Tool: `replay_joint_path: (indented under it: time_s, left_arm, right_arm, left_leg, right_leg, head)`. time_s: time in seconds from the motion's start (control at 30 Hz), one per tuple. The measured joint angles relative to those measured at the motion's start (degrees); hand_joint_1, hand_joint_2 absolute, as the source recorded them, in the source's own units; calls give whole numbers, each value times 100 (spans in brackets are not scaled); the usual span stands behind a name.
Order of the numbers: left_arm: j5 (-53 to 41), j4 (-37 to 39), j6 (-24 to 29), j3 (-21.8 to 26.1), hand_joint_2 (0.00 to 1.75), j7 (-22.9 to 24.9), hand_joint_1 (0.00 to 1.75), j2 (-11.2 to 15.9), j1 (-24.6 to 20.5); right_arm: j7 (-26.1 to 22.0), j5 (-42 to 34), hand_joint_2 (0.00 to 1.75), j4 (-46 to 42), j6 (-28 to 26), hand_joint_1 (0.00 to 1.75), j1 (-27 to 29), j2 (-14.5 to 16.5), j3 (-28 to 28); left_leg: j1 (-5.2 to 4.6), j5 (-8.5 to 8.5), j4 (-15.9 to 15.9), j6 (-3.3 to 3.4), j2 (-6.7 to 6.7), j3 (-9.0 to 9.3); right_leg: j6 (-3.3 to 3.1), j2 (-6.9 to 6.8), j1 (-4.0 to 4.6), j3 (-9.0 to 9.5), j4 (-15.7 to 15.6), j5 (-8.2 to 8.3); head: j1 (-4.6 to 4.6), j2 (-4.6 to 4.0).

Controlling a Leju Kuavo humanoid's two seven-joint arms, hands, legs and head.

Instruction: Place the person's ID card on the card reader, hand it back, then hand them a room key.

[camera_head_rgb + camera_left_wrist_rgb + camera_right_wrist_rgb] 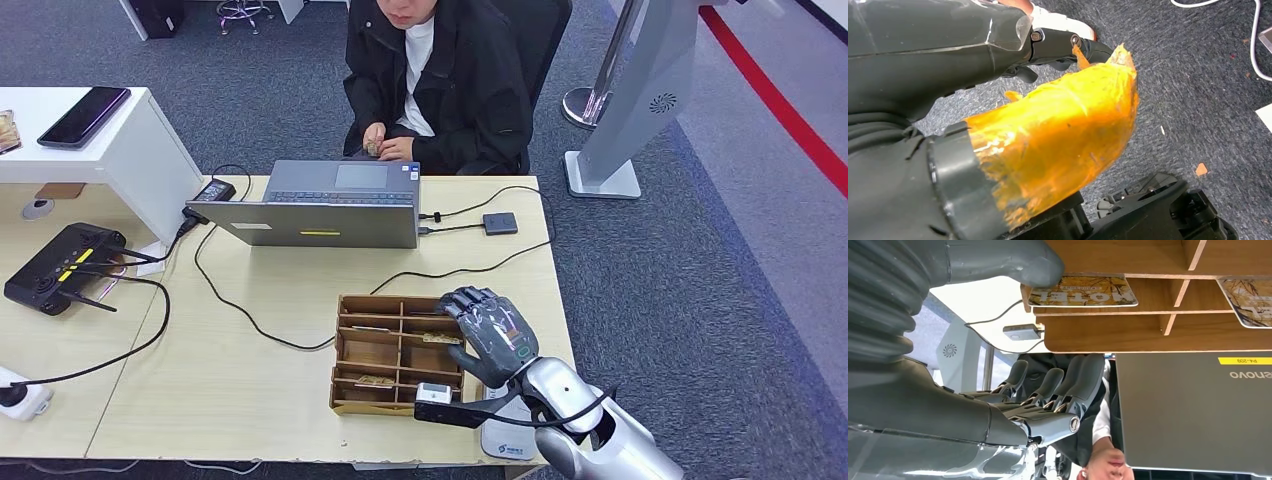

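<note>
While the right hand hangs over the right side of the wooden tray, its thumb tip touches the corner of a hotel key card standing tilted in one compartment; the fingers are held apart from the thumb, clear of the tray's far wall, so nothing is gripped. A second key card stands in the neighbouring compartment. Tray sits at the near right of the desk, with a white card reader just to its right, partly under the arm. Laptop stands at the far edge, lid toward the robot. Person sits behind it, holding a small card in both hands; whether it is the ID I cannot tell. Left hand hangs over carpet, wrapped in orange tape; its fingers are too hidden to judge.
</note>
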Motion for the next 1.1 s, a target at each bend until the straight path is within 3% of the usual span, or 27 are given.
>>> replay_joint_path:
  time_s: [0.9, 1.0, 1.1]
  left_arm:
    - [-2, 0, 5, 1, 0, -2, 0, 0, 0]
    - [-2, 0, 7, 0, 0, -2, 0, 0, 0]
    - [-2, 0, 8, 0, 0, -2, 0, 0, 0]
  right_arm:
    - [0, -8, 175, 13, 8, 89, -18, -59, 54]
    - [2, -8, 175, 13, 8, 96, -22, -74, 73]
    - [2, -8, 175, 13, 13, 124, -24, -91, 91]
  left_leg:
    - [0, 0, 0, 0, 0, 0]
    - [0, 0, 0, 0, 0, 0]
    - [0, 0, 0, 0, 0, 0]
  right_leg:
    - [0, 0, 0, 0, 0, 0]
    - [0, 0, 0, 0, 0, 0]
    - [0, 0, 0, 0, 0, 0]
  head:
    - [0, 0]
    - [0, 0]
    - [0, 0]
